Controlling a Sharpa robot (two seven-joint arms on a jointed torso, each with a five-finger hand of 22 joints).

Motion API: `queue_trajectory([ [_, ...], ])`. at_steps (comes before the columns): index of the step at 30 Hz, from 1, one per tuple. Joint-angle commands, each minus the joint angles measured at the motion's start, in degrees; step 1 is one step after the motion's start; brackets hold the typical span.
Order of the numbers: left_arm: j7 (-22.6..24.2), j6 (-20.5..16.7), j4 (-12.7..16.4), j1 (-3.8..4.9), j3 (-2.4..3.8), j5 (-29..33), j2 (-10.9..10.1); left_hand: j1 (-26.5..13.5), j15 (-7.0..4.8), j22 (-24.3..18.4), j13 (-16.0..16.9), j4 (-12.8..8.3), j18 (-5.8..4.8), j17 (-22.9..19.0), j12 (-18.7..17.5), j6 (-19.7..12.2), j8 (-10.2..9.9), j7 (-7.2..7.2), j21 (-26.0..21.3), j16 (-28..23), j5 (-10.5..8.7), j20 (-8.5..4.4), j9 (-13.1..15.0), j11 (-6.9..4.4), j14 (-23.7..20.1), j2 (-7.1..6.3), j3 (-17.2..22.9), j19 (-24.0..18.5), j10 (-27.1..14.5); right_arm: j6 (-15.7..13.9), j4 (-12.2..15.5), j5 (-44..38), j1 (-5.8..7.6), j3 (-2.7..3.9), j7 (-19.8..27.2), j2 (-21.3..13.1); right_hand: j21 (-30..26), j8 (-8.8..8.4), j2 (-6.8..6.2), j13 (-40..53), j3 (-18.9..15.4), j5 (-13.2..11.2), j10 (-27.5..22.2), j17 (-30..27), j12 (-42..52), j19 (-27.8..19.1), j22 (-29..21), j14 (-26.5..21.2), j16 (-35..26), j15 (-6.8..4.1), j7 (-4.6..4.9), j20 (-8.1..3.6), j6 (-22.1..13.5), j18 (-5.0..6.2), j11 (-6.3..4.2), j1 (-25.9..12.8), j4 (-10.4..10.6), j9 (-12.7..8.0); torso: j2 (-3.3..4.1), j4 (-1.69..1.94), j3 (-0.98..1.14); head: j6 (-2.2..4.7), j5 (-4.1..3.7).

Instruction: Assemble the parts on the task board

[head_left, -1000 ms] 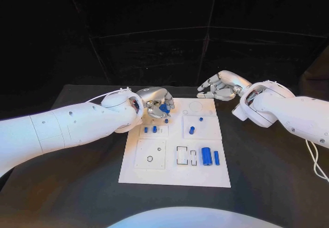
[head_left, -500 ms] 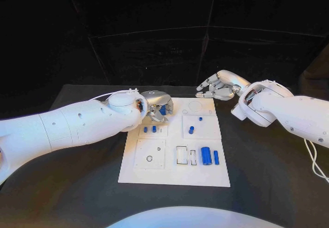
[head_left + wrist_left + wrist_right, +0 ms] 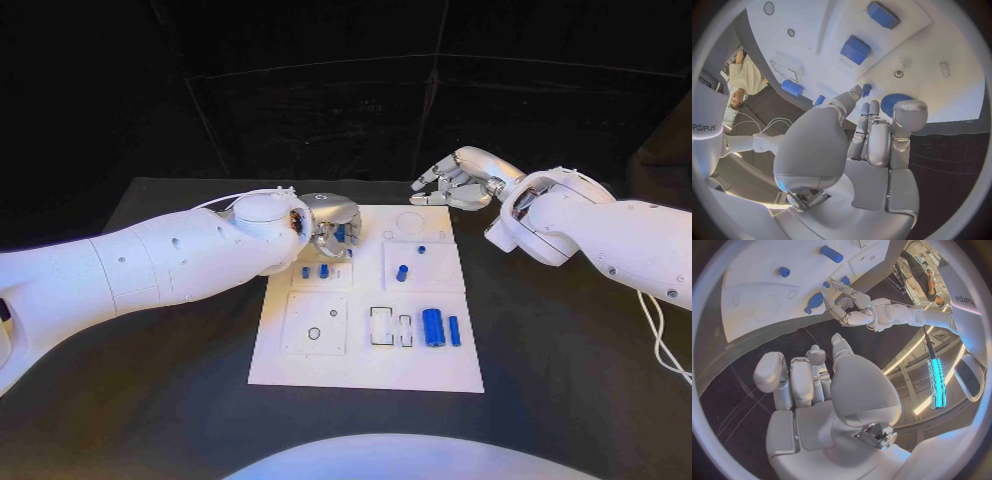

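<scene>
The white task board (image 3: 361, 365) lies mid-table. My left hand (image 3: 332, 220) hovers low over its far-left corner and pinches a round blue part (image 3: 893, 103) between thumb and fingers, close against the board (image 3: 942, 45). A small blue peg (image 3: 866, 90) stands by one fingertip. The right wrist view shows that same round part (image 3: 815, 301) at the board's edge beside my left hand (image 3: 848, 307). My right hand (image 3: 459, 180) hangs past the board's far-right corner, fingers loosely apart and holding nothing.
Two small blue pegs (image 3: 315, 271) stand in the left block. Further blue pieces (image 3: 402, 271) sit in the middle, and a thick blue cylinder (image 3: 433, 327) lies beside a thinner one (image 3: 454, 331) at the right. Black table surrounds the board.
My left hand has turned and dropped toward the board's far-left corner, carrying the round blue part with it. My right hand has hardly moved.
</scene>
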Motion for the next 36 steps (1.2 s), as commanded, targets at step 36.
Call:
queue_trajectory([
  [36, -0.7, 3.2, -2.5, -0.44, -0.50, -0.7, 1.6, -0.3, -0.36, 4.1, -2.6, -1.1, -1.56, -0.9, -3.2, 2.3, -2.5, 0.10, 3.5, 0.7, 0.19, -0.24, -1.1, 0.04, 2.0, 0.73, 3.0, 0.3, 3.3, -0.1, 0.1, 0.2, 0.11, 0.04, 0.5, 0.1, -0.4, 0.27, 0.54, -0.1, -0.2, 0.3, -0.4, 0.0, -0.2, -0.4, 0.0, 1.5, -0.1, -0.23, 0.11, -0.06, -0.3, 0.33, -0.17, 0.2, -0.1, 0.0, 0.00, 0.00, 0.03, -0.19, -0.31],
])
